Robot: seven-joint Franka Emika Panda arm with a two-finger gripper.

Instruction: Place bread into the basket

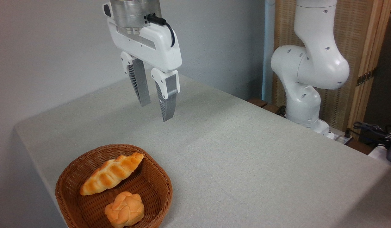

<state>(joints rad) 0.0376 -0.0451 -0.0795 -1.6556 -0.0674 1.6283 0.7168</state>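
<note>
The claw (pixel 155 111) is hanging high over the tabletop (pixel 246 152), fingers pointing down, and it is carrying nothing at all. Its two ribbed grey fingers (pixel 139 83) are standing wide apart, a broad gap showing between the tips, with bare cloth behind them. Below the claw and a little to its left, well apart from it, the basket (pixel 164 186) is sitting near the left edge of the tabletop. The bread (pixel 111 173) is lying inside that basket, stretched diagonally, its pointed upper end leaning up toward the far rim on the side nearest the claw, its other tip resting low against the left wall. Nearer the camera than the loaf, farther still from the claw, a small round knotted bun (pixel 124 209) is sitting in the same basket, just beside the bread; whether the two are touching is hard to tell. Off to the claw's right and behind it, the white robot arm (pixel 309 69) is rising from its base beyond the right-hand edge of the tabletop, with a bundle of cables (pixel 375 133) trailing at the right edge. A pale wall (pixel 56 47) is filling the background behind the claw.
</note>
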